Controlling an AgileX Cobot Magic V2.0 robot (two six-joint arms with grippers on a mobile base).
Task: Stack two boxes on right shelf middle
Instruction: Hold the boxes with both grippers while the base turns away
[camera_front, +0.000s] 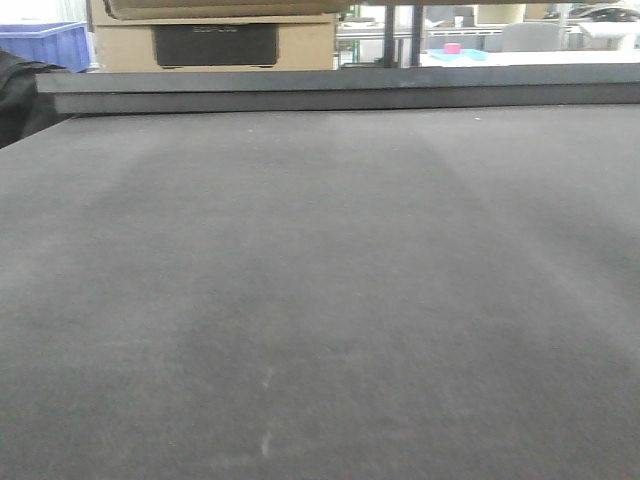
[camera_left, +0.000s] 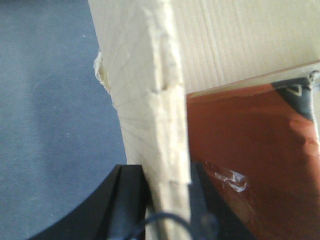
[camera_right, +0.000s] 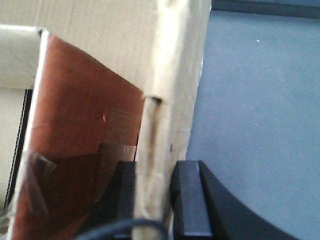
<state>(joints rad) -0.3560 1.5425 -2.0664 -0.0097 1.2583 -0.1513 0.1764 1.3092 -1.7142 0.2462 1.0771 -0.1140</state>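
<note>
Left wrist view: box (camera_left: 135, 100) wall edge-on, lengthwise up-frame, pinched tight in left tool (camera_left: 167, 200); right tool (camera_right: 152, 200) likewise.

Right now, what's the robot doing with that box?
Both robot arms are gripping a cardboard box. The left gripper pinches one upright edge of it. The right gripper pinches an edge too, likely the other side of the same box. A grey surface spreads out in front of the robot. I cannot tell from these pictures whether the box is being stacked yet.
</note>
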